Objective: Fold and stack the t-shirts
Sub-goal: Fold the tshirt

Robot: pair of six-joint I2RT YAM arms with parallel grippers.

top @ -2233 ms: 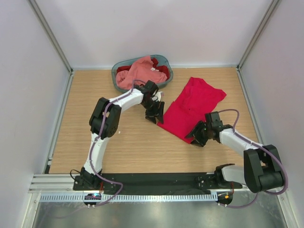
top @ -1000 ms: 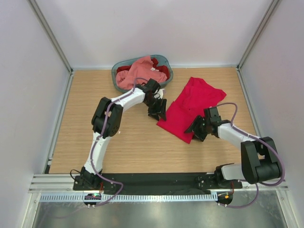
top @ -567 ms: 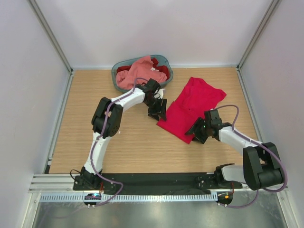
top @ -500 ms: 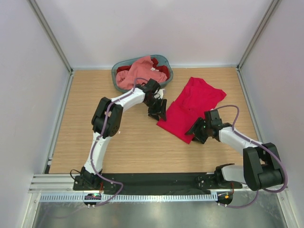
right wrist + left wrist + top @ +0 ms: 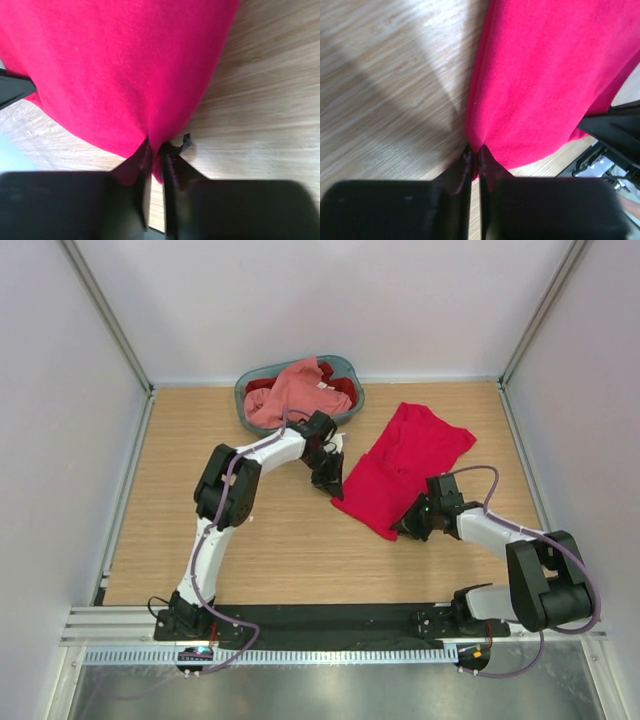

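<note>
Fold step: I have left gripper [image 5: 328, 480] and right gripper [image 5: 408, 525] each pinching the crimson t-shirt [image 5: 405, 465] hem; next, I judge, lift both evenly.

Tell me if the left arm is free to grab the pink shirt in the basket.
Probably not yet: the left claw is shut on the red shirt, though the basket sits close by.
</note>
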